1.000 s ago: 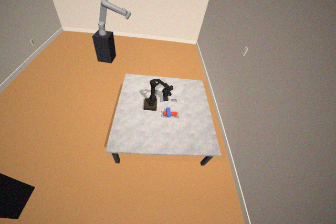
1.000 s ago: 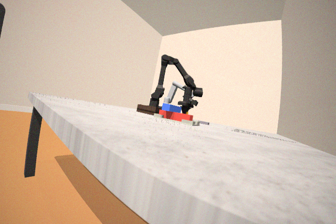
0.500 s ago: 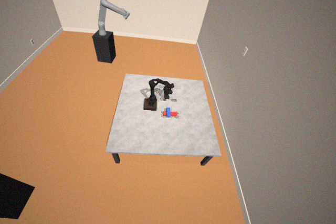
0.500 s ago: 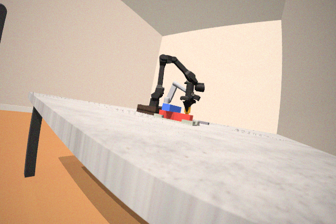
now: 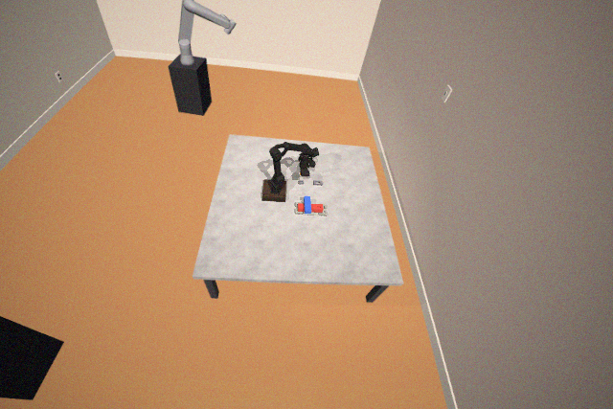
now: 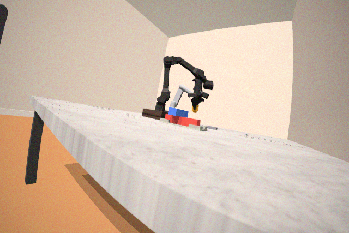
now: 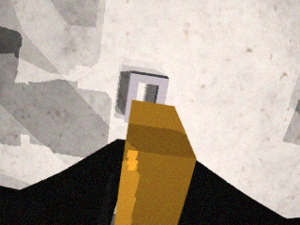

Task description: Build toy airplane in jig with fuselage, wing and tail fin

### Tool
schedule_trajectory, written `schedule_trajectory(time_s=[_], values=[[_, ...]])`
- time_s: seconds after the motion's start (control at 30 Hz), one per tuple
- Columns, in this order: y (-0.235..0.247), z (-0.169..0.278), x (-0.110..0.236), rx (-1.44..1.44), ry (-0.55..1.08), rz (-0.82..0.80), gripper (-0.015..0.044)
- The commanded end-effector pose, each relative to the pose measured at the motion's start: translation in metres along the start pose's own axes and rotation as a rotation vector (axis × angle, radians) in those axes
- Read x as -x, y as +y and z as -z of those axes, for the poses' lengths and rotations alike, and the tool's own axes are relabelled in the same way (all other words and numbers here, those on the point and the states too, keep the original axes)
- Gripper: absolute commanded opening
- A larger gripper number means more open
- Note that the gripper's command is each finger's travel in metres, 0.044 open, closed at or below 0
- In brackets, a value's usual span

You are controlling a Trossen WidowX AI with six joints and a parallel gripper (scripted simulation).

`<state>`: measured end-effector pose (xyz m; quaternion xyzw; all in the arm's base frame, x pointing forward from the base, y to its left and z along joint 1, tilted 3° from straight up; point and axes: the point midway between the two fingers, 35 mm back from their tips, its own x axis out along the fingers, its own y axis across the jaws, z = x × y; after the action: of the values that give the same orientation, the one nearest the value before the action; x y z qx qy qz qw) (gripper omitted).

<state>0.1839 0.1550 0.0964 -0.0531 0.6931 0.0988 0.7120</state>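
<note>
Gripper [image 6: 194,108] is closed on the orange tail fin [image 7: 152,182], which is held above the surface [image 5: 277,240] with its long axis hanging roughly downward from the fingertips, as seen in the exterior view. In the wrist view the fin fills the centre, and a small grey holder [image 7: 144,88] is seen on the surface directly beneath and just beyond its lower end; the fin appears clear of it. The red fuselage [image 5: 315,207] is seated in the pale cradle [image 5: 299,210], with the blue wing [image 5: 307,204] lying crosswise on top of it. In the top view the jig lies toward the near edge of the surface from the gripper, apart from it, with the arm's base [image 5: 265,196] off to one side. The fuselage's long axis is seen to run across the picture in the top view, roughly square to the line from gripper to jig. The coming move is judged to be a carry toward that jig, ending over the end of the fuselage not covered by the wing. Which end is the tail, and the socket itself, cannot be made out at this scale. It is judged that the fin's tab must point down and line up with the socket before lowering.
</note>
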Motion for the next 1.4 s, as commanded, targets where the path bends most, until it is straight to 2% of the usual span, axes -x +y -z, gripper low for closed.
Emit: schedule_trajectory(time_s=[0.0,0.4,1.37], values=[[0.0,0.002,0.012,0.006,0.004,-0.003,0.0],[-0.003,0.011,0.047,0.014,0.023,0.001,0.0],[-0.047,-0.034,0.038,-0.018,0.023,0.012,0.0]])
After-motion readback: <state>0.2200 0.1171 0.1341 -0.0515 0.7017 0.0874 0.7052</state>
